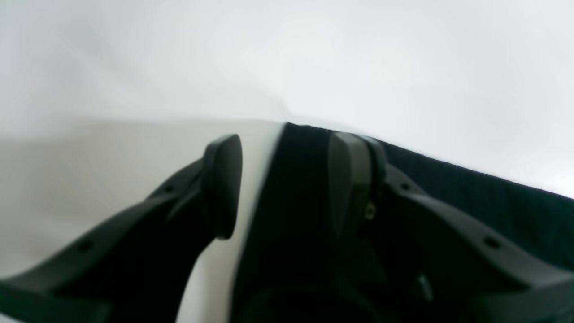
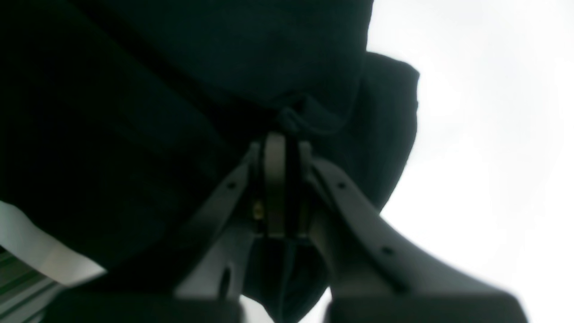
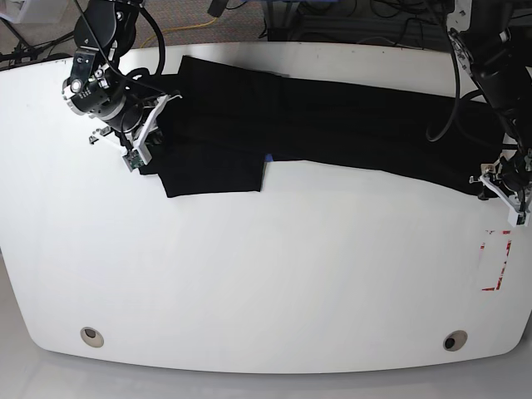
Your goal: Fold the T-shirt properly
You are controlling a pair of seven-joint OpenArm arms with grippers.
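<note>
Right wrist: hand (image 2: 282,148) pinching T-shirt (image 2: 134,112).

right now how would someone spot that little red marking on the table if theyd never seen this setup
Start from the white table with the black T-shirt stretched across its far side. Follow the shirt to its end by the left gripper; just nearer the camera lies the red marking. It is a thin red rectangular outline, the only coloured thing on the bare white top.

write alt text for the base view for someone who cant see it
A black T-shirt lies stretched across the far side of a white table. The right gripper pinches its folded end on the view's left; the left gripper stands open at its other end.
</note>
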